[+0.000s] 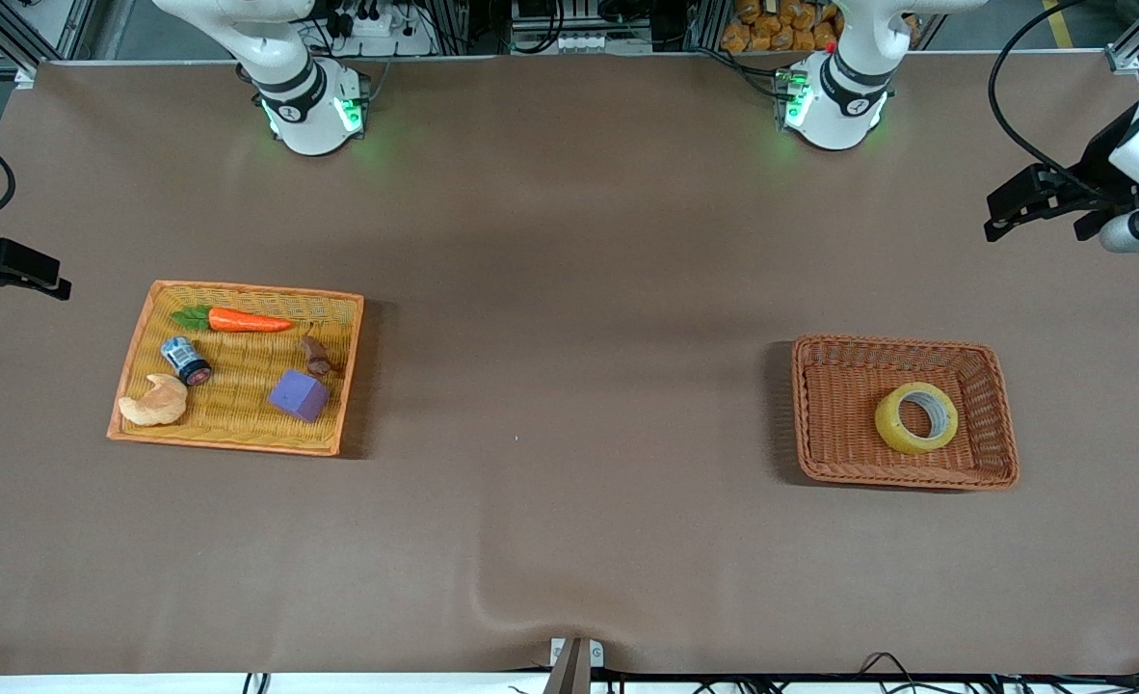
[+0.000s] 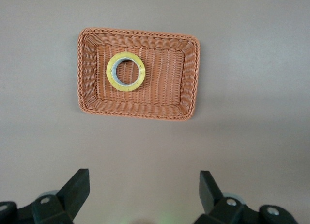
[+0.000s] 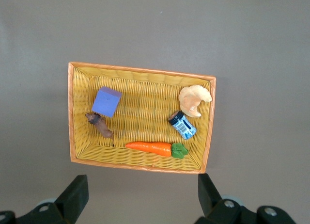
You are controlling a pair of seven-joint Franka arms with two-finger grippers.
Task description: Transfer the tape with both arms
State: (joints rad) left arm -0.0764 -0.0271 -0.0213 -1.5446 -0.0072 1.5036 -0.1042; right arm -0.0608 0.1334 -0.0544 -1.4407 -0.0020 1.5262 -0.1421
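- Nearest the front camera lies the brown basket [image 1: 998,405], toward my left arm's end of the table, and the tape [image 1: 915,417] lies flat inside it, near the middle, slightly toward that end.
- From my left wrist view, the tape's [image 2: 126,72] yellow ring and pale core show whole, with the basket [image 2: 189,73] weave visible through the round hole.
- My left gripper [image 2: 144,190] hangs high over bare table beside the brown basket, fingers spread wide and holding nothing.
- On the front view my left gripper [image 1: 1013,207] shows at the picture's edge, above the table's end and well apart from the tape.
- Toward my right arm's end sits the yellow tray [image 1: 141,333], a little farther from the camera than the brown basket.
- Inside it: a carrot [image 1: 242,320] along the rim farthest from the camera, a small blue-and-white can [image 1: 185,360], a croissant [image 1: 155,401] just beside the can, a purple cube [image 1: 300,395] and a small brown piece [image 1: 318,357] next to the cube.
- My right gripper [image 3: 138,192] waits high over the table beside the yellow tray [image 3: 71,112], its two fingers parted and empty; the cube [image 3: 107,102] and carrot [image 3: 152,148] lie in plain sight below it.
- On the front view only the right arm's dark end [image 1: 11,270] reaches in at the edge.
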